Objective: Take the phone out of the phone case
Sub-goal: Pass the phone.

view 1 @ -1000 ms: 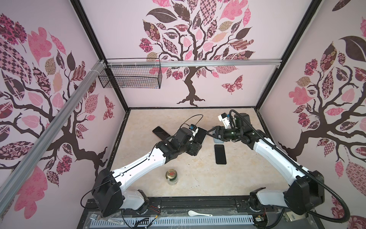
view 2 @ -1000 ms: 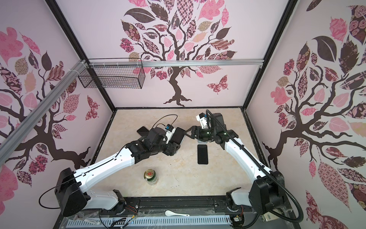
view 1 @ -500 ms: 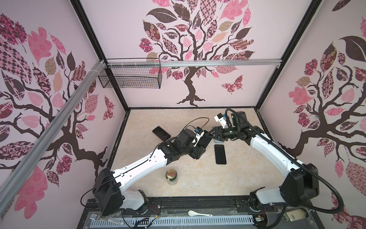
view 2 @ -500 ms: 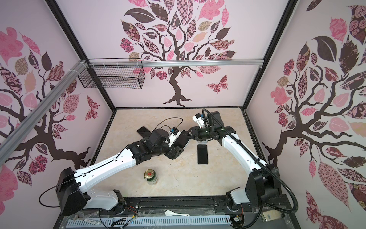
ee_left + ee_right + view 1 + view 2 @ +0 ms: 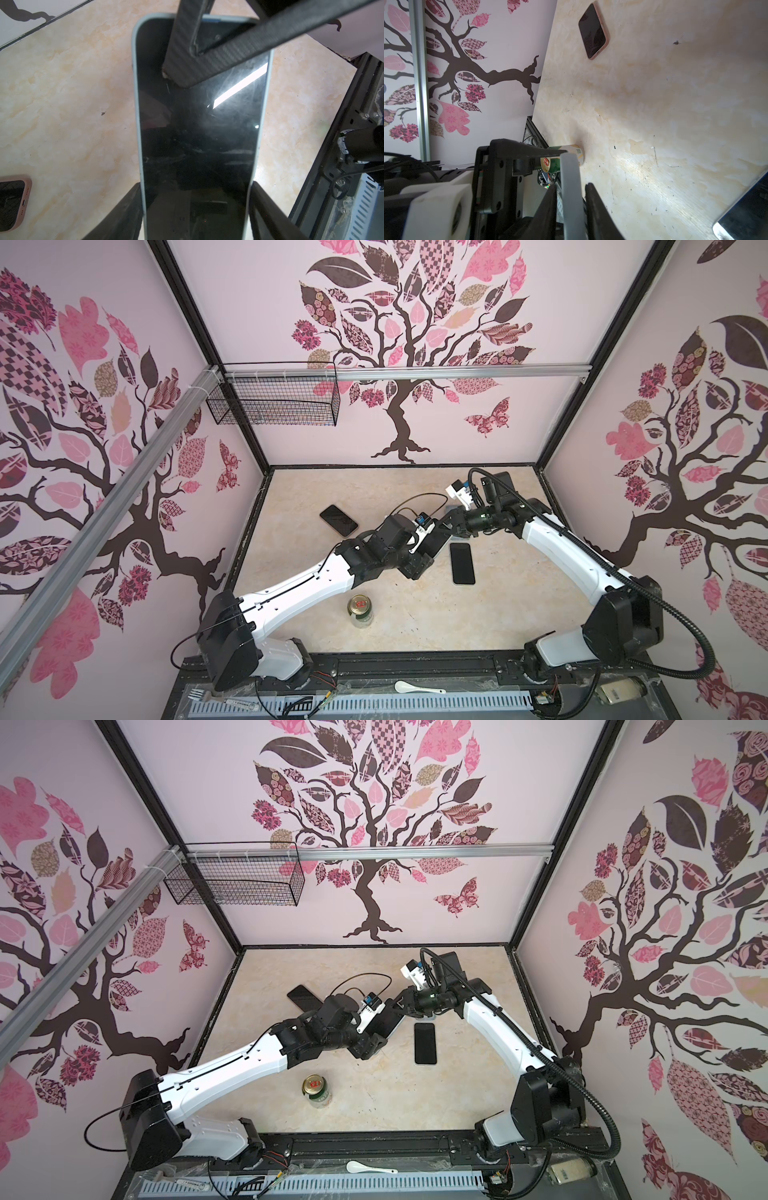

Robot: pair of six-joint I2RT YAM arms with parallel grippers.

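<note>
At mid-frame in both top views, found the phone [image 5: 197, 128] seated in its pale phone case [image 5: 136, 87], raised off the table [image 5: 498, 622] and tilted. Noted the left gripper [image 5: 196, 185] clamped across the case's two long edges near one short end, fingers flush against the rim. Judged this hold chosen to steady the case by its sides, leaving screen, back and far end free for the other arm.

At the far short end, noted the right gripper [image 5: 571, 186] set astride the case edgewise, one finger [image 5: 180, 66] laid across the screen, the other on the reverse side. Saw a sliver of daylight beside one finger in the right wrist view; cannot confirm a firm pinch. Judged the placement suited to peeling the rim back or pushing the phone out at that end.

Recorded the phone as not yet out of the case, with rim unbroken along both visible sides.

Lower right of the held case, logged a second dark phone [image 5: 462, 563] flat on the table; upper left, a pink-cased phone [image 5: 338, 520]; lower centre, a can [image 5: 360, 611]. Judged all three clear of the work.
</note>
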